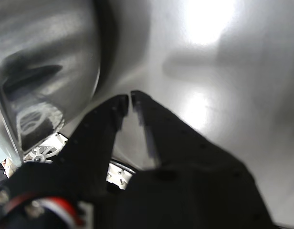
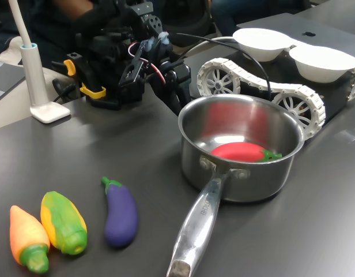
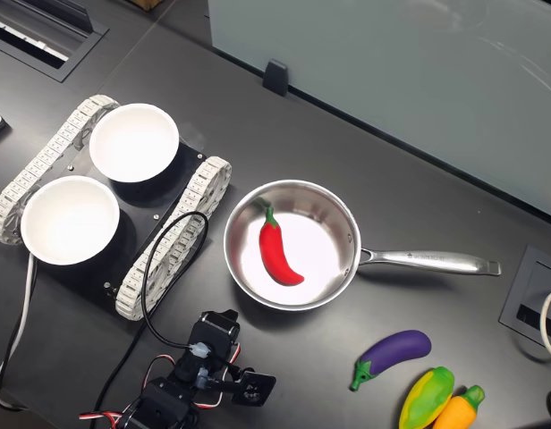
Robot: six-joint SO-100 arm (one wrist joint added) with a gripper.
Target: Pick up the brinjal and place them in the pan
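Brinjal (image 2: pixel 120 213): glossy purple, green stem cap. Pan (image 2: pixel 241 176): shiny silver steel. Chilli (image 3: pixel 277 251) in pan: red, green stem. Corn (image 2: pixel 63 221): yellow-green. Carrot (image 2: pixel 27 238): orange, green tip. Bowls (image 3: pixel 133 142): white. Bench (image 2: pixel 62 156): dark grey. Fingers (image 1: pixel 97 129): black.

dark grey table (image 3: pixel 419 161), frosted glass partition (image 3: pixel 383 54)

This looks like a robotics lab or office. A dark grey worktop (image 3: pixel 454 206) carries recessed cable boxes (image 3: pixel 530 299) and a glass partition (image 3: pixel 392 63), and on it sit a small tracked robot chassis (image 3: pixel 114 210) bearing white bowls (image 3: pixel 132 143), loose wiring (image 3: pixel 164 268) and toy vegetables (image 2: pixel 51 225).
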